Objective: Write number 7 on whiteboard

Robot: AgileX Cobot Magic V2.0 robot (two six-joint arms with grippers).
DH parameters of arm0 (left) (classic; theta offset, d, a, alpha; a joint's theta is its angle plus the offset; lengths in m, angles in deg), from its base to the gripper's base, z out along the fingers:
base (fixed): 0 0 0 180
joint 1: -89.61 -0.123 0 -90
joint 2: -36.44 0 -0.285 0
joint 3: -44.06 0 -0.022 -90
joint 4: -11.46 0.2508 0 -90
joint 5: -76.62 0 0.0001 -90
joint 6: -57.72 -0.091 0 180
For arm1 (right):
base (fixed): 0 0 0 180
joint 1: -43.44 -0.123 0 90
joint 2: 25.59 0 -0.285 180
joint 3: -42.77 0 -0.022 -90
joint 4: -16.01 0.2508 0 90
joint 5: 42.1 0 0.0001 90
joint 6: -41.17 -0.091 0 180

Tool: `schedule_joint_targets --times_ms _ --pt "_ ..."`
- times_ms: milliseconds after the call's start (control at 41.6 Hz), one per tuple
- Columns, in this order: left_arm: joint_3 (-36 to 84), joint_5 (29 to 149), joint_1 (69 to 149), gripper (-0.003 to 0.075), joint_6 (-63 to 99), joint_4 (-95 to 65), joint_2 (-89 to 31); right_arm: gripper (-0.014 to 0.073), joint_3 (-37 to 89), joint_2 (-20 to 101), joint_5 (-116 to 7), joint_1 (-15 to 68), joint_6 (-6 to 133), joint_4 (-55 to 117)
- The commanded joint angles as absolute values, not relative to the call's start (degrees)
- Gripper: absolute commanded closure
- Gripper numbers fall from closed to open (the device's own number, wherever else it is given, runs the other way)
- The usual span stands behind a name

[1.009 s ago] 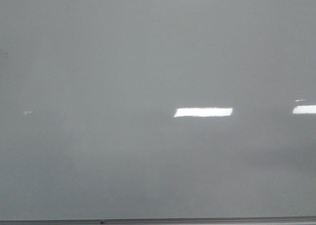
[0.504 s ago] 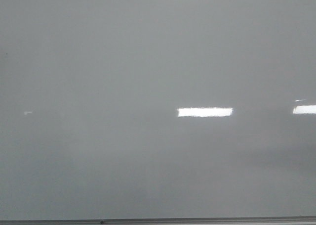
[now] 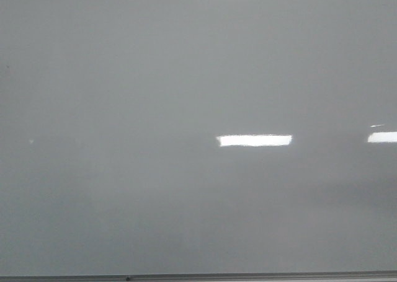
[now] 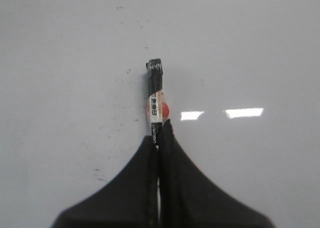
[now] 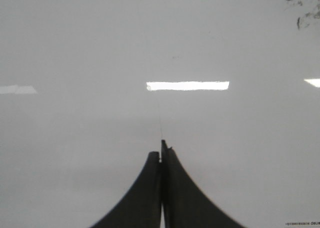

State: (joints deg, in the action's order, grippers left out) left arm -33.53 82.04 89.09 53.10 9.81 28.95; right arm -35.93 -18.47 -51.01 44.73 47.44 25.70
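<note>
The whiteboard (image 3: 186, 77) fills the front view, pale grey and glossy, and no number 7 or other marker line shows on it. Neither gripper shows in that view. In the left wrist view my left gripper (image 4: 159, 134) is shut on a marker (image 4: 156, 95) with a black end and a white and red label. The marker sticks out past the fingertips over the whiteboard (image 4: 60, 62). In the right wrist view my right gripper (image 5: 161, 150) is shut and empty, close over the whiteboard (image 5: 75, 47).
A thin metal frame strip (image 3: 248, 276) runs along the board's lower edge. Bright rectangular light reflections (image 3: 254, 141) lie on the board. Small dark specks (image 4: 100, 175) and a dark smudge (image 5: 302, 7) mark the surface. A faint thin line (image 5: 159, 118) runs beyond my right fingertips.
Only the bright reflection's left end has shifted slightly, and a small pale speck at the left has dimmed. No arm has come into the front view.
</note>
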Motion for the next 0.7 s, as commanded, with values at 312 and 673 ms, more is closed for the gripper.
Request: schedule_joint_targets --times_ms 312,673 --pt "-22.8 66.8 89.4 0.0741 53.3 8.6 28.8 0.0662 -25.7 -19.0 -43.5 45.0 47.2 27.4" --pt "-3.8 92.9 89.4 0.0741 53.3 8.6 7.2 0.0662 -8.2 0.7 -61.9 45.0 46.5 33.0"
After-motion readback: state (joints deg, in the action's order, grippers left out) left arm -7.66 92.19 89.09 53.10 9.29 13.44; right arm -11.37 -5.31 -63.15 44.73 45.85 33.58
